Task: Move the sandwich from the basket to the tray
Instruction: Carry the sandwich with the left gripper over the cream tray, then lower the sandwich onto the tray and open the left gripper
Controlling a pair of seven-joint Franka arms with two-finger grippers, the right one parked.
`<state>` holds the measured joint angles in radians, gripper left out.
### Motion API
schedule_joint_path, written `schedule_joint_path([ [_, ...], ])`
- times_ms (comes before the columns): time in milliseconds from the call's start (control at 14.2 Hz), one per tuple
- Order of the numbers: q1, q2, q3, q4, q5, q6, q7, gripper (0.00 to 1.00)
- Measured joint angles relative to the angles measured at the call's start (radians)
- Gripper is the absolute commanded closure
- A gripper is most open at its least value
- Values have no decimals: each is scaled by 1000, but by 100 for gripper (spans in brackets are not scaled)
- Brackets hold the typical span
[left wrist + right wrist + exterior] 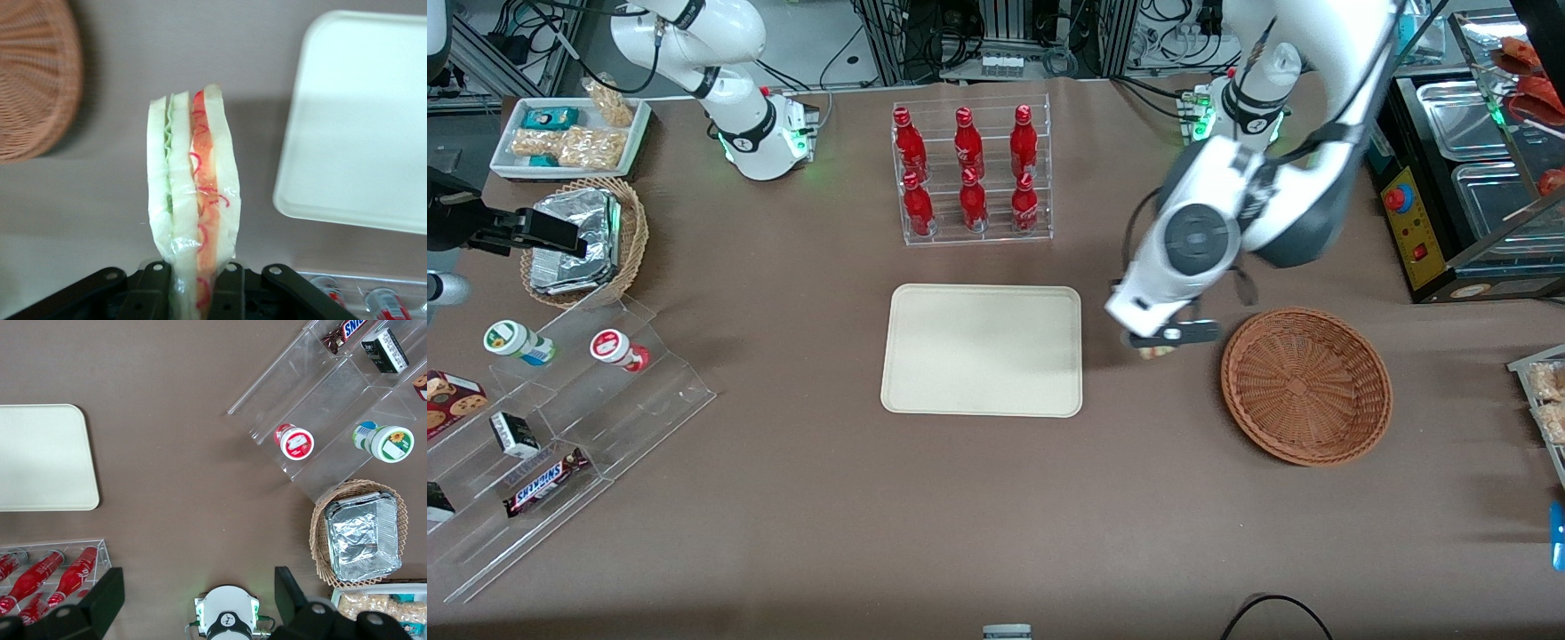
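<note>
The pincer [1170, 337] grips the sandwich [193, 200] by its bread faces, above the bare table [960, 516] between the tray [983, 349] and the basket [1305, 385], at the basket's nine o'clock.

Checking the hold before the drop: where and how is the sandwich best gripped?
As now: the end effector is shut on the sandwich across its flat bread faces at one end, layers upright. That leaves the free end clear to lower onto the tray, between it and the basket.
</note>
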<state>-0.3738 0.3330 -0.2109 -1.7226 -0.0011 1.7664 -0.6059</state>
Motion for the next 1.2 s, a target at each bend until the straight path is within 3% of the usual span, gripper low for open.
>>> schedule_joint_path([
  [282, -106, 131, -1, 135, -67, 13, -18, 86],
  [635, -244, 313, 1, 325, -75, 73, -165, 85],
  [1199, -324, 464, 5, 378, -55, 230, -212, 79],
])
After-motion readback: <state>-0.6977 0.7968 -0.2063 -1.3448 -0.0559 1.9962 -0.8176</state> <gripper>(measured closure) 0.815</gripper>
